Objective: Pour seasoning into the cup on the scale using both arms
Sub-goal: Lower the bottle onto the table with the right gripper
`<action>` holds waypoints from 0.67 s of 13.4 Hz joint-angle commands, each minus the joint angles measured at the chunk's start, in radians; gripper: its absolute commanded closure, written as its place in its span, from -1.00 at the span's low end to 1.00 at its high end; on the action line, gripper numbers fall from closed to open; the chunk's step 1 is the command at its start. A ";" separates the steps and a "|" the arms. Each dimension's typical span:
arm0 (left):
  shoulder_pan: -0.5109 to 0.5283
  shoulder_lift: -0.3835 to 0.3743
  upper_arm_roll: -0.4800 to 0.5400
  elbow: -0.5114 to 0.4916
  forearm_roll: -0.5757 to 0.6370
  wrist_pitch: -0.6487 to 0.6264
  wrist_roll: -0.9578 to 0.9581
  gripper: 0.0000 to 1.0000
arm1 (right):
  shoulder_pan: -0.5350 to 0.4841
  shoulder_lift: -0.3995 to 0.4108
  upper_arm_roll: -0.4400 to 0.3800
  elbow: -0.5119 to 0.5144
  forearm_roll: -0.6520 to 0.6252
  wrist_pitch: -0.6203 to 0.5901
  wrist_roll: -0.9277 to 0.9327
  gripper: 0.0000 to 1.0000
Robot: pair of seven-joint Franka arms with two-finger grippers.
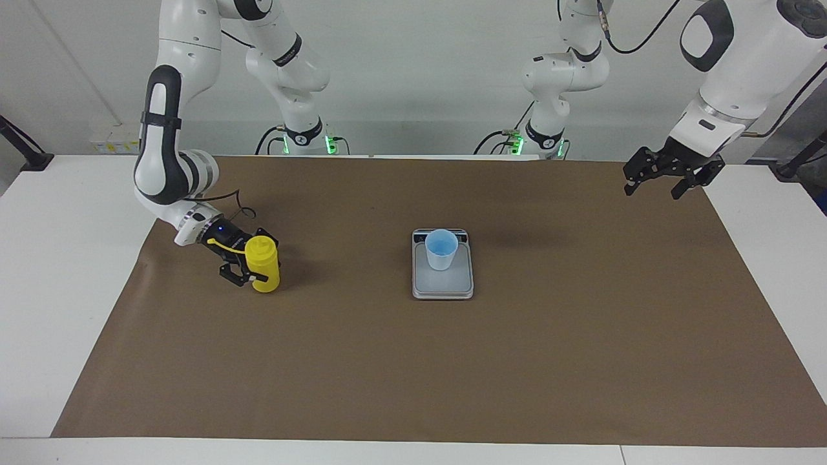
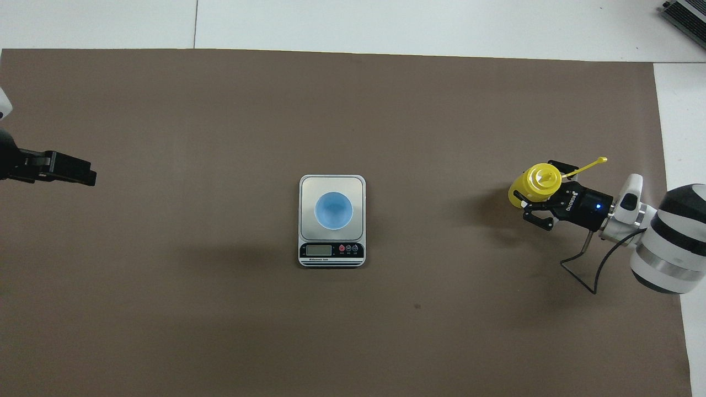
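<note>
The right gripper [image 1: 249, 271] sits low over the brown mat [image 1: 413, 361] toward the right arm's end of the desk [image 1: 64, 258], its fingers [image 1: 231, 276] clamped on the upright yellow squeeze bottle [image 1: 263, 265], whose cap strap [image 2: 587, 164] sticks out past the gripper. At mid-mat lies the digital kitchen scale [image 1: 442, 284], display strip toward the robots, with the light-blue cup [image 1: 442, 249] standing on its weighing plate. The left gripper [image 1: 654, 187] hangs over the mat's edge at the left arm's end, fingers spread wide and empty.
</note>
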State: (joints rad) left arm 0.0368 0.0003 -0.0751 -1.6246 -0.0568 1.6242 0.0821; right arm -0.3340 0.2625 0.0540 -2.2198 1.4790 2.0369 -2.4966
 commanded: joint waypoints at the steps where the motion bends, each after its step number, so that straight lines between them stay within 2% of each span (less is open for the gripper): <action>1: 0.011 -0.031 -0.006 -0.037 -0.008 0.019 -0.005 -1.00 | -0.031 0.011 0.012 0.002 0.035 -0.047 -0.010 1.00; 9: 0.011 -0.031 -0.006 -0.037 -0.008 0.019 -0.005 -1.00 | -0.040 0.001 0.012 -0.041 0.090 -0.047 -0.013 1.00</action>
State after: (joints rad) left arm 0.0368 0.0003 -0.0751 -1.6246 -0.0568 1.6242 0.0821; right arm -0.3495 0.2766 0.0540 -2.2391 1.5166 2.0112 -2.4966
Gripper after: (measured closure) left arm 0.000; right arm 0.520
